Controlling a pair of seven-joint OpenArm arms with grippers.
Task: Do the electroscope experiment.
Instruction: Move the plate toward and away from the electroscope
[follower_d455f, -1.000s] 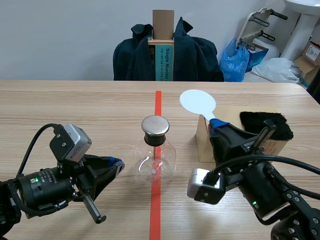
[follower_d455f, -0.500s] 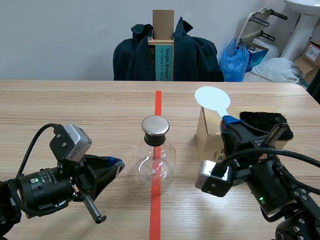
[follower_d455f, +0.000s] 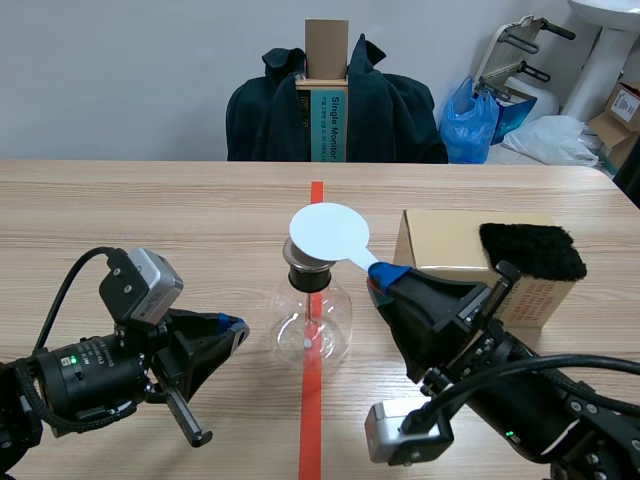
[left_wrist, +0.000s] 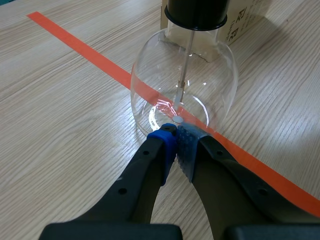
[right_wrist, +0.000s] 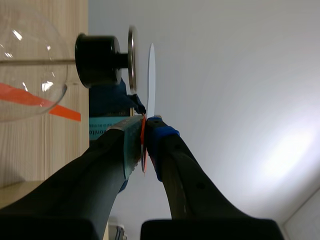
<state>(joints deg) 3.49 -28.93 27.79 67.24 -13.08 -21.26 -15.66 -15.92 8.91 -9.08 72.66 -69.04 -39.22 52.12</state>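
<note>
The electroscope, a round glass flask (follower_d455f: 312, 328) with a black stopper (follower_d455f: 307, 279) and a metal top plate, stands on the red tape line. A white round paddle (follower_d455f: 328, 233) hovers just over the top plate and hides most of it. My right gripper (follower_d455f: 385, 275) is shut on the paddle's handle. In the right wrist view the paddle (right_wrist: 151, 75) stands edge-on, close beside the metal plate (right_wrist: 131, 59), with my right gripper (right_wrist: 145, 122) clamped on its handle. My left gripper (follower_d455f: 235, 327) is shut on nothing, left of the flask. Its tips (left_wrist: 176, 140) are above the table, a short way from the flask (left_wrist: 182, 85).
A cardboard box (follower_d455f: 440, 245) stands right of the flask with a black furry pad (follower_d455f: 532, 250) on its right end. A chair draped with a dark coat (follower_d455f: 335, 110) stands beyond the far table edge. Bags and boxes lie at the back right.
My right arm has swung the white paddle left, from above the cardboard box to over the electroscope's top plate. The left arm and flask have not moved.
</note>
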